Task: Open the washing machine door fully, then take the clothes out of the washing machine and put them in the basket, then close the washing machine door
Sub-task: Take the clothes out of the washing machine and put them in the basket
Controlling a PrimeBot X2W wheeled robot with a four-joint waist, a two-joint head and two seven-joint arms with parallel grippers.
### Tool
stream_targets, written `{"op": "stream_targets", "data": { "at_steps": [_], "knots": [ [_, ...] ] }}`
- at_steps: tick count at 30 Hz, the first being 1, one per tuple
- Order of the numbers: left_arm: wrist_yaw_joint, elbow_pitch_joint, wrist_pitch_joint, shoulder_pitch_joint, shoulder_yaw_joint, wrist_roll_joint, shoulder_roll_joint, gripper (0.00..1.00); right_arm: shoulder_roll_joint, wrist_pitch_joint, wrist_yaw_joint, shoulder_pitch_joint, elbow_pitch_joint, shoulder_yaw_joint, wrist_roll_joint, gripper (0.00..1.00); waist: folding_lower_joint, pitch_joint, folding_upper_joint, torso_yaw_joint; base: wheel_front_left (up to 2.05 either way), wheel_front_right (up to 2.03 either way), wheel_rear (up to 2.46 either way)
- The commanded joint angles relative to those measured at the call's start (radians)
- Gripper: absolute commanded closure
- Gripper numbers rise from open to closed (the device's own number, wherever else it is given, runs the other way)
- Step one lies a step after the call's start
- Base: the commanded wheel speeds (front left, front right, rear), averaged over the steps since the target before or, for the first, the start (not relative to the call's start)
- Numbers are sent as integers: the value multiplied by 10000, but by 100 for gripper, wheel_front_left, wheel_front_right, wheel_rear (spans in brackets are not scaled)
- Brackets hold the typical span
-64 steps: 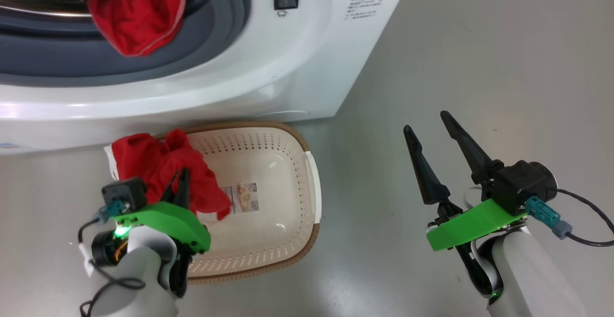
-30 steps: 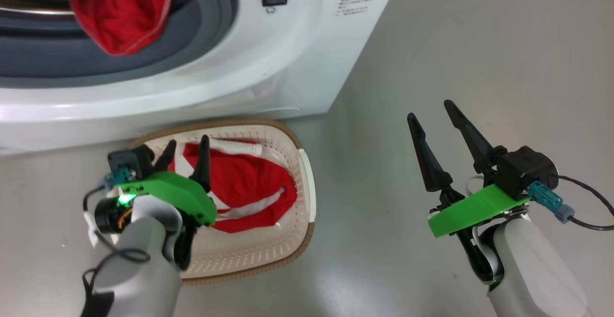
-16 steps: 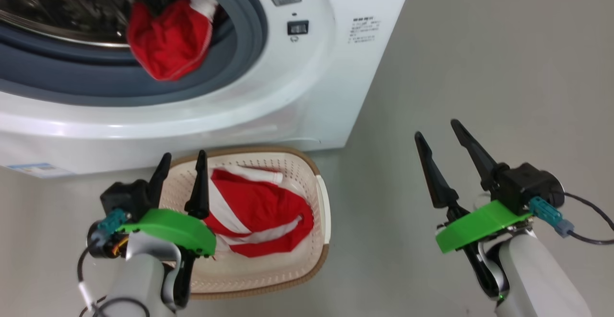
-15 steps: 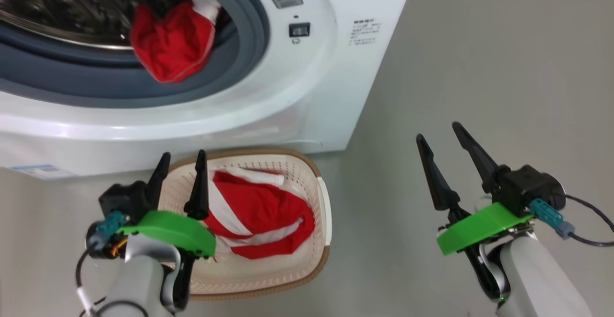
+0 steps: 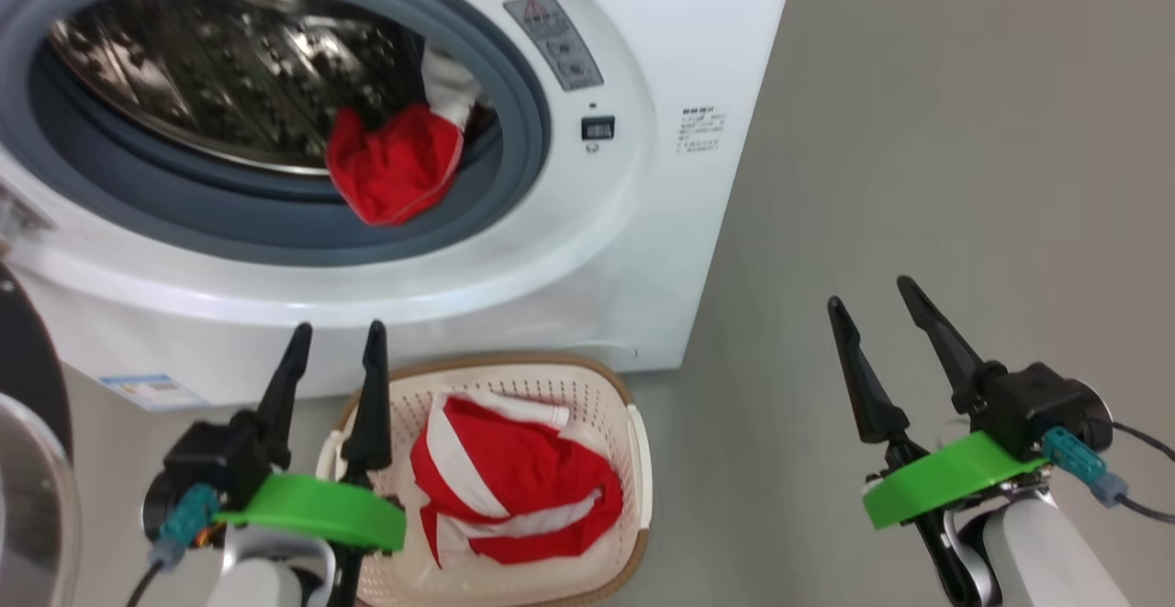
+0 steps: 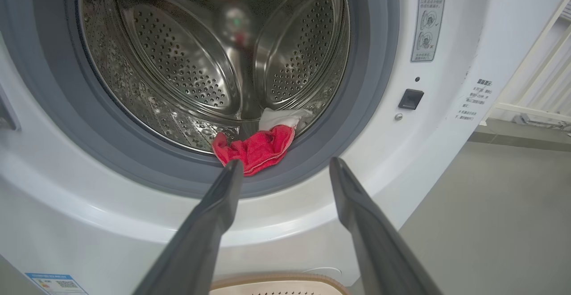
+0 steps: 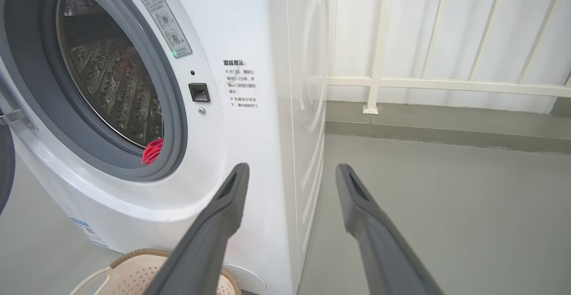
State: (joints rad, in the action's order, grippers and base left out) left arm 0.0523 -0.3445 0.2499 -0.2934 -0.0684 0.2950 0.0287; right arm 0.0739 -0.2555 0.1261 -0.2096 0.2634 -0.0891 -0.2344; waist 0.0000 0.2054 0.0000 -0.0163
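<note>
The left pincer [image 5: 338, 327] is spread and holds nothing, its fingers aimed at the washing machine [image 5: 643, 221]. Just right of it, the basket [image 5: 551, 376] sits on the floor [image 5: 918, 129] with a red-and-white garment [image 5: 514, 488] inside. Ahead of and above this pincer, another red garment [image 5: 395, 166] hangs over the drum's grey ring [image 5: 184, 230]. The washing machine door [image 5: 23, 377] stands swung open to its left. The right pincer [image 5: 868, 293], also spread and empty, hovers over the floor, well right of the basket.

Left tool [image 5: 339, 326] and right tool [image 5: 869, 292] both point forward, their fingers spread wide apart.
</note>
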Motion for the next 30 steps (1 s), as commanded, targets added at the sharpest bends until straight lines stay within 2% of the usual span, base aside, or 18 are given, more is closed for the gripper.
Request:
{"op": "stream_targets", "data": {
  "at_steps": [1, 19, 30],
  "knots": [
    [-49, 341, 118, 142, 338, -114, 217, 0, 19, -63, 46, 59, -304, -156, 148, 0, 0, -441, 0, 76, 0, 0, 0],
    [56, 1617, 118, 1784, 1324, -892, 393, 0, -94, -63, 46, 1133, -1324, 391, 390, 0, 0, -1554, 0, 47, 0, 0, 0],
    [66, 1934, 118, 2239, 1276, -1064, 362, 0, -131, -63, 46, 1643, -1483, 442, 496, 0, 0, -1920, 0, 2, 0, 0, 0]
  ]
}}
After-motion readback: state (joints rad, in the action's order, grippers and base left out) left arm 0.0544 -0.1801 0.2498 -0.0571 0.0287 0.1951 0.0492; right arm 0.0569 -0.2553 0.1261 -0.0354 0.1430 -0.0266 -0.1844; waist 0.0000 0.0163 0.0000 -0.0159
